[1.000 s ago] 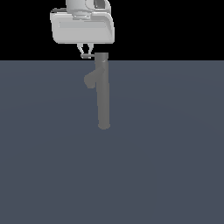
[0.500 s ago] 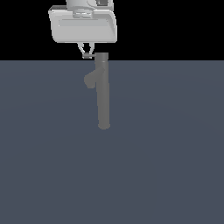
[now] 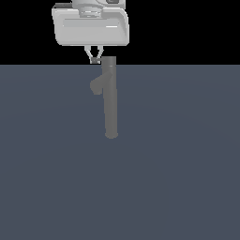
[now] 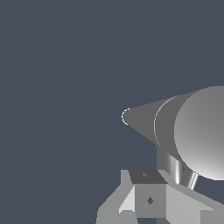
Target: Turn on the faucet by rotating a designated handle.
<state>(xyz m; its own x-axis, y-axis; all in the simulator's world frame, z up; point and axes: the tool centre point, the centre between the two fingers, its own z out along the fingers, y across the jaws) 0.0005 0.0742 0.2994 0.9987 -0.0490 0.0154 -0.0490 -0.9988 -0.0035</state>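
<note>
The faucet (image 3: pixel 110 101) is a tall slim grey column standing on the dark floor, with a stubby angled spout (image 3: pixel 97 86) branching off toward the exterior view's left. My gripper (image 3: pixel 95 59) hangs just left of the column's top, level with the cap, its fingers drawn together with nothing visible between them. In the wrist view the faucet's round top cap (image 4: pixel 204 131) fills the side, the spout (image 4: pixel 175 168) shows beneath it, and my gripper (image 4: pixel 148 189) sits close beside it. I cannot make out the thin handle lever in either view.
A flat dark grey-blue floor (image 3: pixel 178 178) surrounds the faucet. The black background starts above the floor's far edge. The white hand body (image 3: pixel 90 26) sits above the faucet top.
The gripper has crept slightly toward the exterior view's right, closer to the column's top. The faucet looks unchanged.
</note>
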